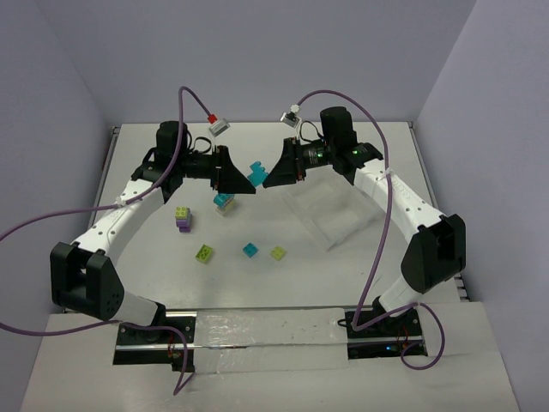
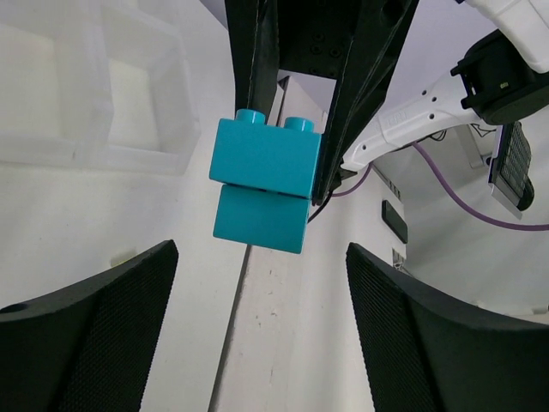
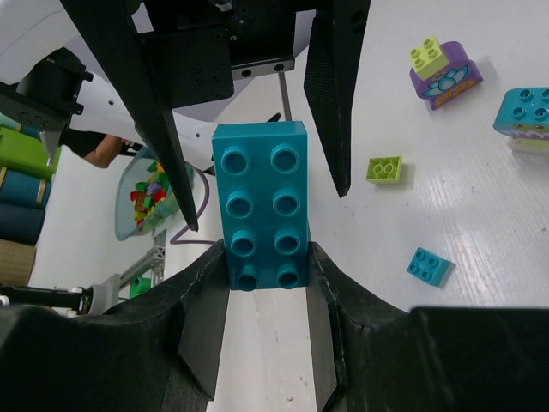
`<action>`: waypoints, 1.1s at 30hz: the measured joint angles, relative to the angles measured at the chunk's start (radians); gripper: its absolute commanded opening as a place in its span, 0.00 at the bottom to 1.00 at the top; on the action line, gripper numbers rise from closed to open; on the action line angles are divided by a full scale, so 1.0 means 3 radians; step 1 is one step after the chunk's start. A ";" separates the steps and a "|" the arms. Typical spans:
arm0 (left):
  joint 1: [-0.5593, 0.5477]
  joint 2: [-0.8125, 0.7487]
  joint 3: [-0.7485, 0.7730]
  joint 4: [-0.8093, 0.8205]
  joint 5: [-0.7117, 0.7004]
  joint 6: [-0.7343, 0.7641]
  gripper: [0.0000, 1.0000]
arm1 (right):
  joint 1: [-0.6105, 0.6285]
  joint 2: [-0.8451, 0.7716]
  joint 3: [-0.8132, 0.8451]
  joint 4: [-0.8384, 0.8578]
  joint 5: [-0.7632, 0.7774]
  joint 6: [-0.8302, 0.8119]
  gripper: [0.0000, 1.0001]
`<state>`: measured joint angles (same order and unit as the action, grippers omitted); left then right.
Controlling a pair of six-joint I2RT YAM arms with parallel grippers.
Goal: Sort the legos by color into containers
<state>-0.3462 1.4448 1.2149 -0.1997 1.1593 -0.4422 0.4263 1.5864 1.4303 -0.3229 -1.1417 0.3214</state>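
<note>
Two joined cyan legos hang in the air between the two grippers, above the table. My right gripper (image 3: 262, 283) is shut on their near end, and their studs face the right wrist camera. My left gripper (image 2: 262, 318) faces them from the other side. It stands open, with both fingers wide of the cyan legos (image 2: 266, 184) and not touching them. The containers are the compartments of one clear tray (image 1: 330, 215), which lies below the right gripper (image 1: 273, 176).
On the table lie a lime-on-purple pair (image 1: 184, 218), a cyan-topped pair (image 1: 224, 202), two lime bricks (image 1: 204, 252) (image 1: 278, 252) and a small cyan brick (image 1: 250, 250). A bin of mixed bricks (image 3: 150, 193) shows off the table.
</note>
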 measured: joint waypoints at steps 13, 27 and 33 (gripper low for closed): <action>0.0000 0.0029 -0.0003 0.0379 0.0042 -0.0266 0.74 | 0.0000 0.0000 0.0000 -0.0004 -0.0060 -0.0007 0.00; 0.0000 0.0082 -0.0012 0.0607 0.0134 -0.0421 0.00 | -0.0008 0.0000 0.0001 -0.0077 -0.0101 -0.0142 0.00; -0.0009 0.0102 -0.0022 0.0435 0.0027 -0.0307 0.00 | -0.0145 -0.0097 -0.0104 -0.0059 0.0070 -0.0105 0.00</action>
<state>-0.3489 1.4756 1.2083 -0.0693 1.1673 -0.5343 0.3829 1.5573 1.3990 -0.3407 -1.1206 0.2898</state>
